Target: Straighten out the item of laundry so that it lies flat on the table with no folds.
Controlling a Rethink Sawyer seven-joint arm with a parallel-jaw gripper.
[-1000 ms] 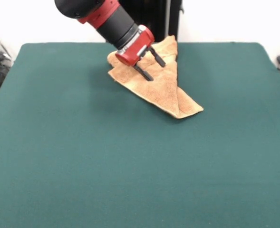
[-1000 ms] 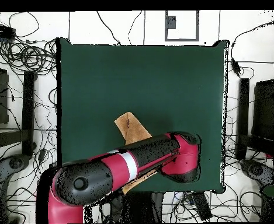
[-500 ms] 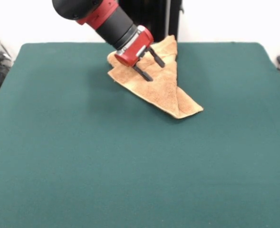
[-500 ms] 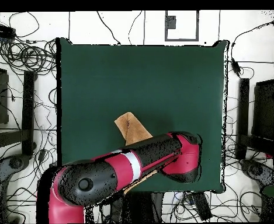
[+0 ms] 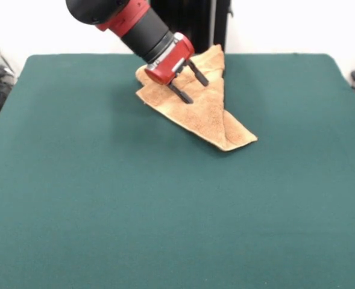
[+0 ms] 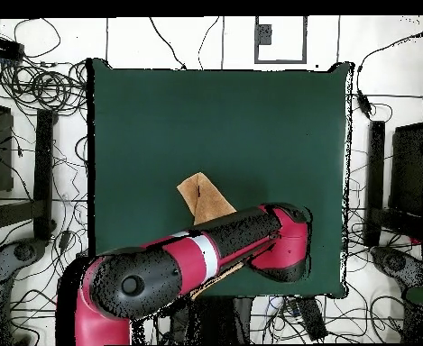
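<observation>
Front view first: the towel (image 5: 196,102) lies at the far middle of the table (image 5: 165,211), close to its back edge, folded into a rough triangle. Its broad end is toward the rear and it narrows to a point that reaches out toward the near right. A doubled layer shows along the right flank, where one flap overlaps the other and a crease runs down to the tip. The cloth is orange-tan terry; any woven band near the edges is too faint to make out with certainty.

The red and black arm (image 5: 129,21) comes down from the upper left at a slant. Its gripper (image 5: 194,88) hangs over the towel's upper left part with two dark fingers (image 5: 181,93) spread apart, nothing between them. The lower fingertip looks to be at or just above the cloth; whether it actually touches cannot be told. The other finger points out over the middle of the towel.

From the overhead view, the arm (image 6: 188,261) lies across the lower half of the table and covers most of the towel (image 6: 199,195), leaving one tan corner poking out above it. The gripper itself is hidden beneath the arm here. Cables are strewn over the floor (image 6: 34,135) around the table.

No brand, label or readable writing shows on the towel, the arm or the table
</observation>
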